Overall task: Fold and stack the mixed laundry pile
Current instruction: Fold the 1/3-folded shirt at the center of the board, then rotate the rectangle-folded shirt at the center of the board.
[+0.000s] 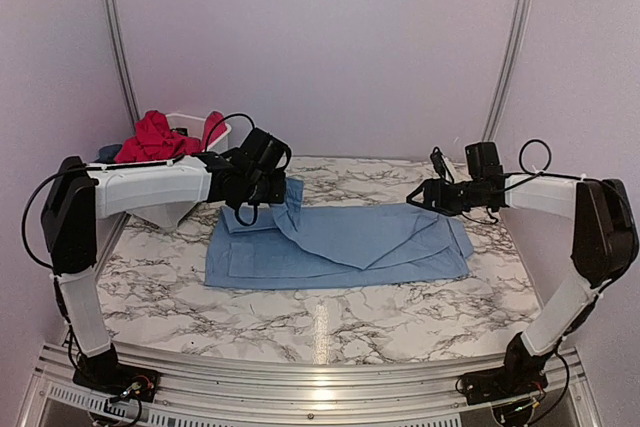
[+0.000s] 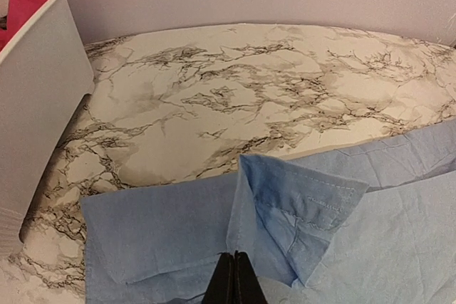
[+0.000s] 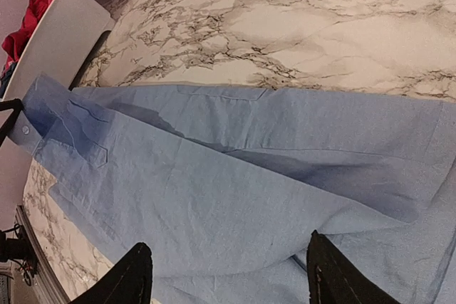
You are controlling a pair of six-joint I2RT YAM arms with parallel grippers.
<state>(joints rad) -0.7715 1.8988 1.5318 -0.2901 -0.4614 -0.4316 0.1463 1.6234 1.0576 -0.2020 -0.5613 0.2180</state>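
The left gripper (image 1: 272, 190), jaws pressed together, pinches a cuffed edge of the light blue shirt (image 1: 340, 242) and holds that corner lifted off the marble table (image 1: 350, 322) at the garment's far left end. From the pinch the cloth slopes down to the rest of the shirt, which lies spread flat across the middle of the tabletop, with one fold running diagonally over it. The left wrist view shows the closed fingertips (image 2: 234, 279) low over the blue fabric, the raised cuff just ahead of them. At the opposite end, the right gripper (image 1: 418, 197) hangs over the shirt's far right edge with its jaws set wide and nothing between them; its own camera looks along the length of the cloth. Behind the left arm, at the table's far left corner, the white basket (image 1: 222, 133) holds the red garments (image 1: 155, 137), well apart from both grippers.
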